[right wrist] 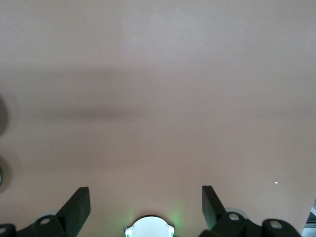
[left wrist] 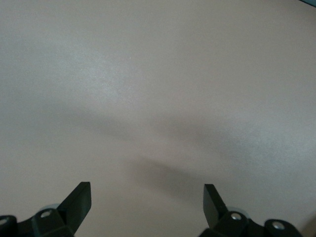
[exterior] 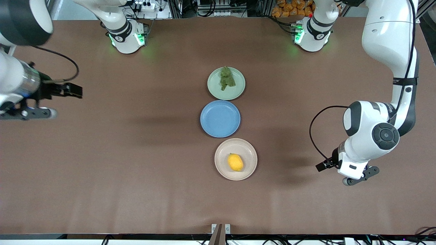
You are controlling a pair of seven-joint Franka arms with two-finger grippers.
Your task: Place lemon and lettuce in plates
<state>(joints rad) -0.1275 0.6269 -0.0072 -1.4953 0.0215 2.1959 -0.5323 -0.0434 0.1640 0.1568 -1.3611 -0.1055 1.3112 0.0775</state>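
Sitting in a line down the middle of a brown table (exterior: 102, 153) are three round plates. Taking the blue plate (exterior: 220, 118) as the landmark: the mint plate (exterior: 238, 89) lies just beside it, farther from the front camera, and the lettuce (exterior: 226, 79), a wrinkled dark-green piece, rests in that mint plate. The beige plate (exterior: 247, 149) lies just beside the blue plate, nearer to the camera, and the lemon (exterior: 235, 162), bright yellow, rests in it. The blue plate holds nothing.

Both arms are well apart from the blue plate, one toward each end of the table. The left gripper (left wrist: 147, 205) hangs over bare table toward the left arm's end, its two dark fingers (left wrist: 76, 200) spread wide with nothing between them. The right gripper (right wrist: 146, 205) hangs over bare table toward the right arm's end, its fingers (right wrist: 76, 207) likewise spread wide and holding nothing.
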